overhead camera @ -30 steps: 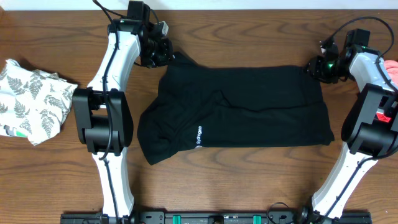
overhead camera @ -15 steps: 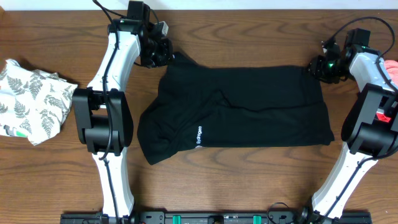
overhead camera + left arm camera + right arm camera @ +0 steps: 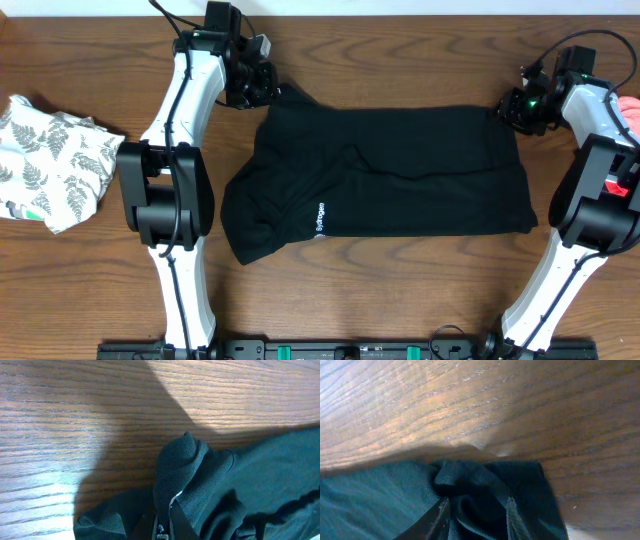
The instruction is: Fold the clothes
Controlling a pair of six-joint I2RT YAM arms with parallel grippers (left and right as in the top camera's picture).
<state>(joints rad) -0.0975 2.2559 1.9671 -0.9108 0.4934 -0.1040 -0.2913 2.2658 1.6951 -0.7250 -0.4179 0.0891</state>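
The left pincer pinches a black garment corner, and the right pincer is still open around another

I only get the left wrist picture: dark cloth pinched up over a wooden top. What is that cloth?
Observer: It is a black garment, spread out on the table between the two arms.
Operator: Is the other arm doing anything?
Observer: The right arm is at the garment's other far corner, with cloth bunched between its jaws.
Operator: Are there more clothes?
Observer: At least one: a crumpled fern-print cloth lies apart from the garment, at the table's left edge.
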